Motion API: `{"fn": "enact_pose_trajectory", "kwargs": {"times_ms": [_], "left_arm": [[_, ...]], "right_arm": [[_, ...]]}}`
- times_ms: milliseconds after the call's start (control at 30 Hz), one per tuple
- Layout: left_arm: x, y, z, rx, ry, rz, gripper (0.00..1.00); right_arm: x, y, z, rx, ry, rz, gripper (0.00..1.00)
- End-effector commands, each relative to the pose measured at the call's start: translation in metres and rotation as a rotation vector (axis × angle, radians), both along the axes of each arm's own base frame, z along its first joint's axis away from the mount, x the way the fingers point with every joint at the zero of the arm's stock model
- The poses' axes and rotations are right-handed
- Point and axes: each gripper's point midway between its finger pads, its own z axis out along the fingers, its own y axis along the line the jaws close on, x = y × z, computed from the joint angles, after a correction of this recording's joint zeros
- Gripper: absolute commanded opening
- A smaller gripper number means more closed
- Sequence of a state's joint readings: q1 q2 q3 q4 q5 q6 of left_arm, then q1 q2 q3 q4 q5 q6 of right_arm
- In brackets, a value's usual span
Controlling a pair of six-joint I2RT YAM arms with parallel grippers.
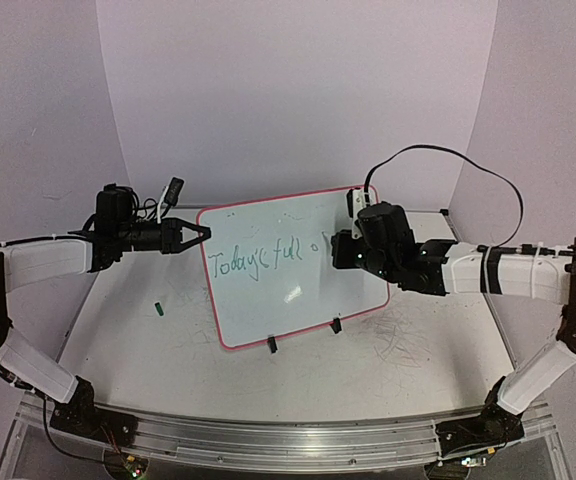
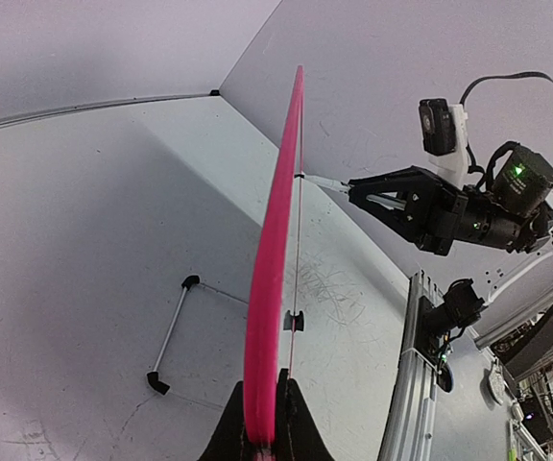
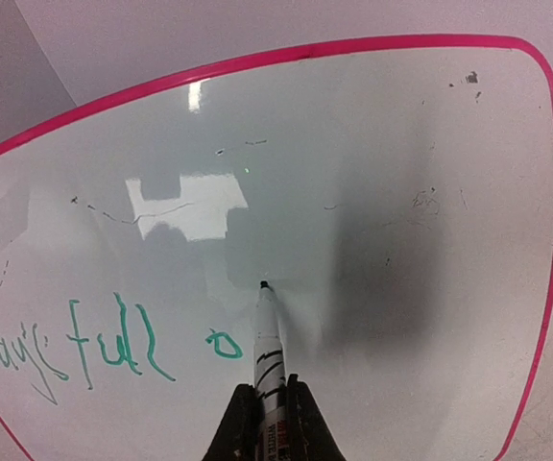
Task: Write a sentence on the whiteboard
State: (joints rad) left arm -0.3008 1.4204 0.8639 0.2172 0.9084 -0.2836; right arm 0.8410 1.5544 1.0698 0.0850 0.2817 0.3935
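— From above, the whiteboard [image 1: 298, 265] stands on the table [image 1: 168, 350], the left gripper [image 1: 200, 234] clenched on its left edge.
— The right wrist view shows the right gripper [image 3: 267, 423] grasping a pen [image 3: 269, 346], tip just past the "o" of the sentence [image 3: 113, 351].

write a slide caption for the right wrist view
Right gripper shut on a marker, its tip at the whiteboard beside the unfinished green sentence.

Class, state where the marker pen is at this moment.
In the right wrist view, the marker pen sits clamped in the right gripper at bottom centre, its tip at the whiteboard just right of the written green "o".
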Motion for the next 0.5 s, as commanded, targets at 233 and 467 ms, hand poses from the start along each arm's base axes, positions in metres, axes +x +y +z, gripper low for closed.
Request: {"fn": "enact_pose_trajectory", "kwargs": {"times_ms": [233, 467], "left_arm": [[0.005, -0.003, -0.01, 0.075, -0.049, 0.019, 0.0], [0.005, -0.004, -0.01, 0.074, -0.049, 0.017, 0.0]], "right_arm": [[0.005, 0.008, 0.009, 0.009, -0.022, 0.009, 0.0], [0.0, 0.012, 0.004, -0.011, -0.005, 0.041, 0.0]]}}
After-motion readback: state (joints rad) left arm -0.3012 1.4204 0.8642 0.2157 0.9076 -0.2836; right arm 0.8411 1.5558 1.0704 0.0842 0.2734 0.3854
